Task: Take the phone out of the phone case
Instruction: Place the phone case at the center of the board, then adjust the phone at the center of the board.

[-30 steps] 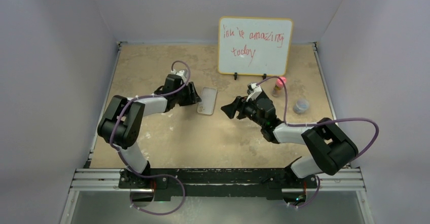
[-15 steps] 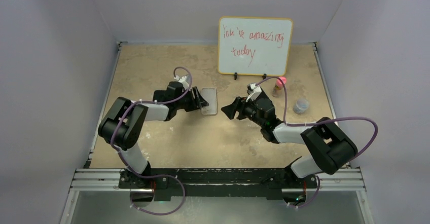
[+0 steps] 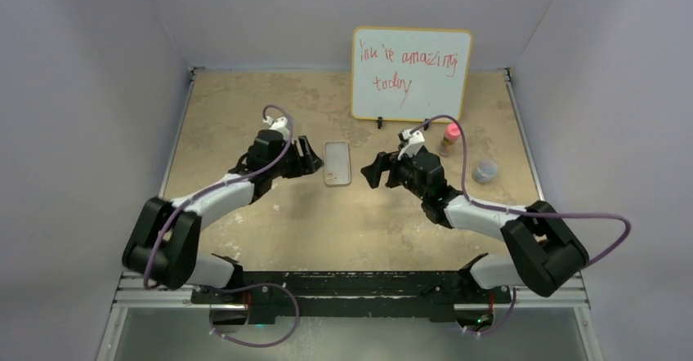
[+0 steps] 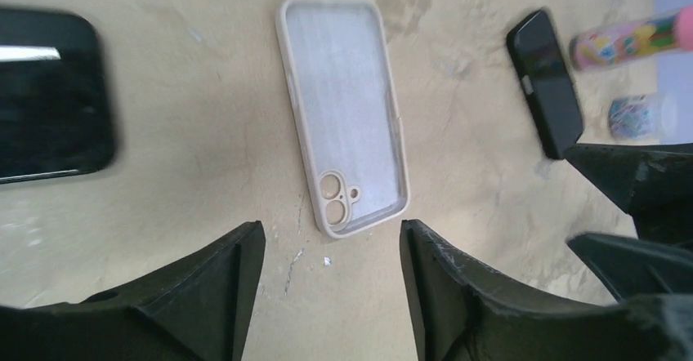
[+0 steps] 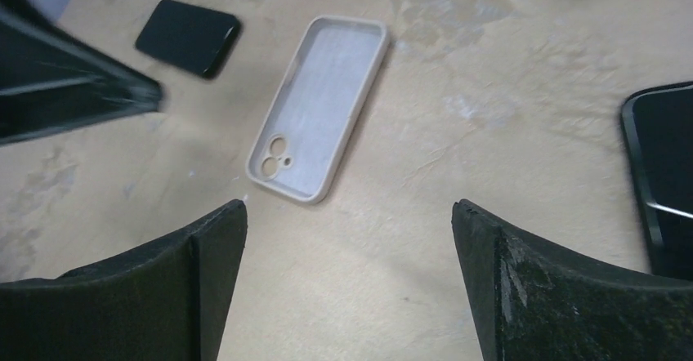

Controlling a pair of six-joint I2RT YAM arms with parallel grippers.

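The pale phone case point(image 3: 337, 162) lies flat and empty, inside up, camera cutouts at its near end; it also shows in the left wrist view point(image 4: 343, 116) and the right wrist view point(image 5: 320, 108). One black phone point(image 4: 49, 108) lies left of the case and shows in the right wrist view point(image 5: 188, 37). Another black phone point(image 4: 546, 79) lies right of the case, at the right wrist view's edge point(image 5: 662, 181). My arms hide both phones from above. My left gripper point(image 3: 313, 161) point(image 4: 331, 229) is open, just left of the case. My right gripper point(image 3: 369, 170) point(image 5: 350, 206) is open, just right of it.
A whiteboard point(image 3: 411, 73) with red writing stands at the back. A pink-capped bottle point(image 3: 449, 139) and a small grey jar point(image 3: 485, 170) stand at the right, also in the left wrist view point(image 4: 629, 38). Walls enclose the table on three sides.
My left gripper, which touched the case's left edge half a second ago, has drawn back left and its arm has swung outward. The case now lies straighter. The right arm has shifted slightly.
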